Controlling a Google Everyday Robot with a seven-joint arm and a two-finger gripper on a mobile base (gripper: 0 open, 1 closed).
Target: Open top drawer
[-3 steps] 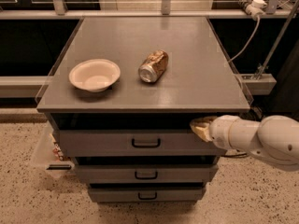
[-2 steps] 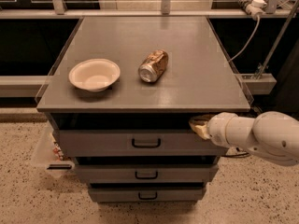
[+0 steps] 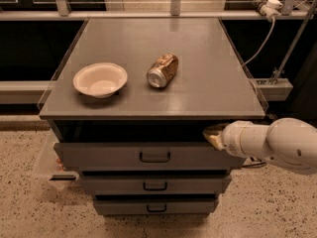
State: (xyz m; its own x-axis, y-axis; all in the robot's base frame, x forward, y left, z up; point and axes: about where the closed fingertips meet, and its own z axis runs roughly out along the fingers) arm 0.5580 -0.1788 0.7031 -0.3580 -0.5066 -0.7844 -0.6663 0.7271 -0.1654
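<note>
The top drawer point(image 3: 109, 156) is the widest grey front, with a small black loop handle point(image 3: 154, 157) at its centre. It stands pulled out a little, with a dark gap under the cabinet top. My gripper point(image 3: 213, 134) reaches in from the right on a white arm point(image 3: 277, 144). Its tip is at the drawer front's upper right edge, just below the cabinet top. Two narrower grey drawers point(image 3: 154, 185) sit below it, shut.
On the grey cabinet top point(image 3: 198, 88) lie a white bowl point(image 3: 100, 79) and a crushed can point(image 3: 162, 70) on its side. A clear plastic bin point(image 3: 48, 157) hangs at the cabinet's left side. A cable and metal frame point(image 3: 277, 43) stand at the right. Speckled floor surrounds the cabinet.
The arm and gripper have stayed at about the same spot at the top drawer's upper edge. The drawer front has come out a little further.
</note>
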